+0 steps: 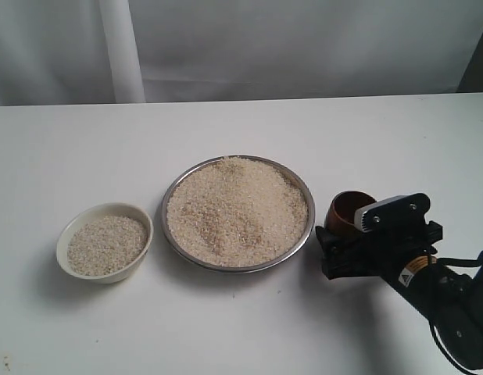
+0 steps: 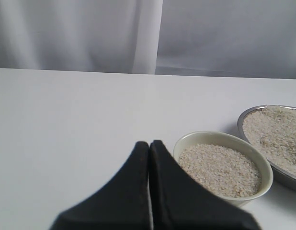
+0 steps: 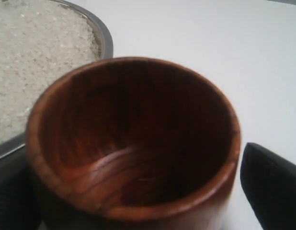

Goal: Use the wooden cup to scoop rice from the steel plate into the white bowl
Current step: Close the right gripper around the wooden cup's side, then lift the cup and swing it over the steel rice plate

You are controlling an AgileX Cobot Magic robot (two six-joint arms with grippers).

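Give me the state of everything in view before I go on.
steel plate: heaped with rice.
white bowl: partly filled with rice.
wooden cup: upright, empty, beside the plate.
right gripper: open, jaws straddling the cup.
left gripper: shut, holding nothing.

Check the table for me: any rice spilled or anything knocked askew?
Nothing stands out. The rice sits heaped inside the steel plate, the white bowl is upright and part-filled, and the wooden cup stands upright beside the plate. No spilled grains show around them.
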